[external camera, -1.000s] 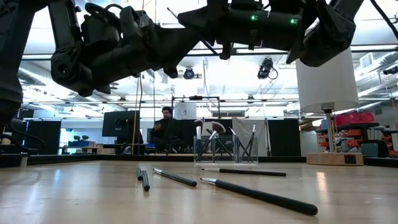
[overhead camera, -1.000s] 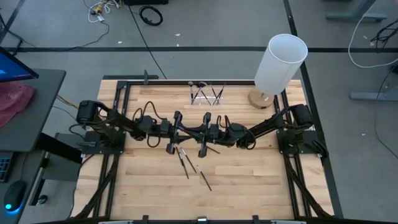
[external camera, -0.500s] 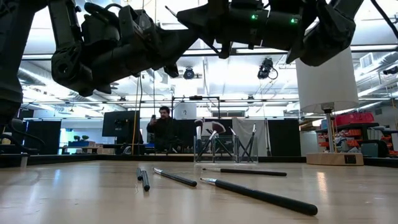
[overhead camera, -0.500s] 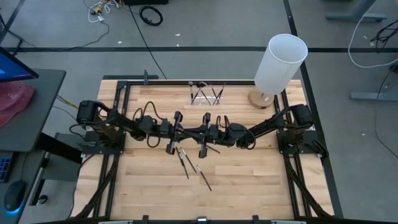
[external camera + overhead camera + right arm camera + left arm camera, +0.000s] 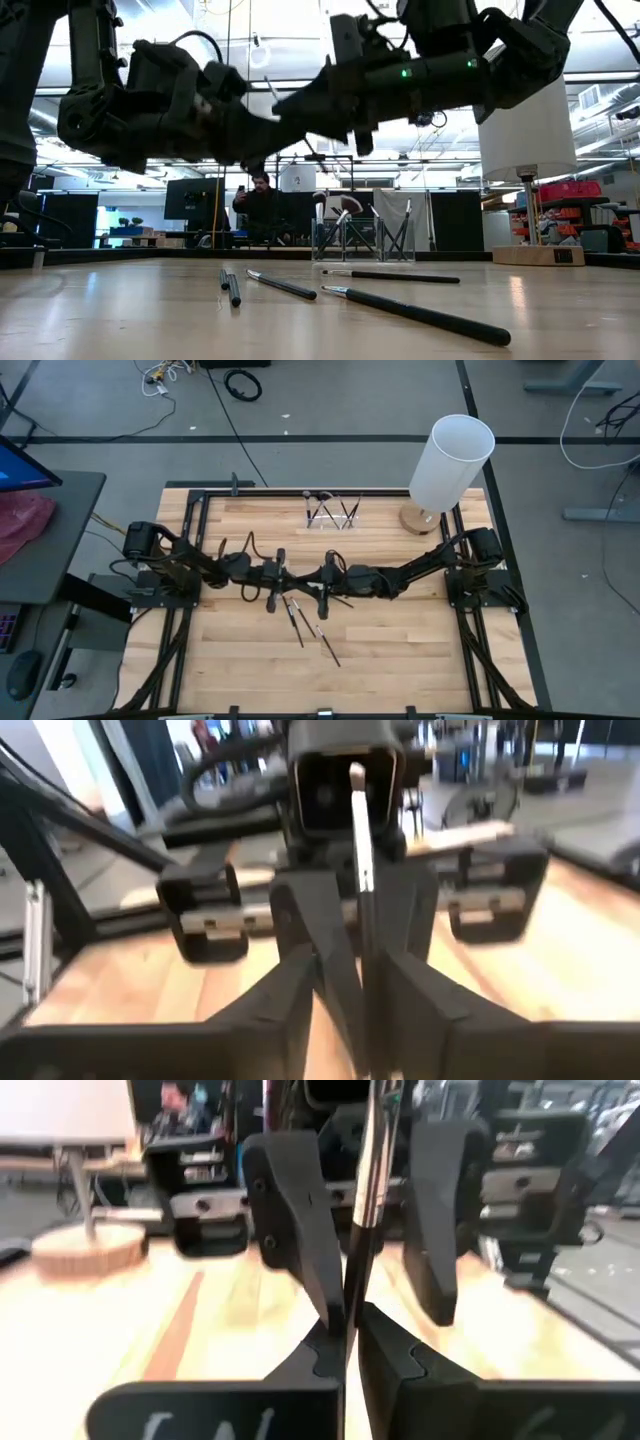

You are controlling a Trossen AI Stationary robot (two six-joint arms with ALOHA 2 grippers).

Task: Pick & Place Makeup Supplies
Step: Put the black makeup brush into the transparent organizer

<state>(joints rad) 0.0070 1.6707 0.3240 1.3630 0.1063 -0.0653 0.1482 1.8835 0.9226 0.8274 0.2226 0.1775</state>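
Handing off mid-counter: left gripper [image 5: 345,1325] pinching a brush [image 5: 365,1190]; right gripper [image 5: 380,1200], at 3 o'clock, opening around it, letting it go.

A tall white cylinder [image 5: 452,460] on a round wooden base [image 5: 420,519] stands near a clear holder [image 5: 333,515].

Tabletop [image 5: 400,650] as laid out: a holder [image 5: 333,513] is set at the back edge, centre, with a tall cylinder [image 5: 450,463] on its base at the back right corner. Loose brushes [image 5: 312,626] are laid near the middle. Above them, the left gripper [image 5: 276,578] and right gripper [image 5: 325,582] are positioned face to face, one brush [image 5: 366,1175] between them.
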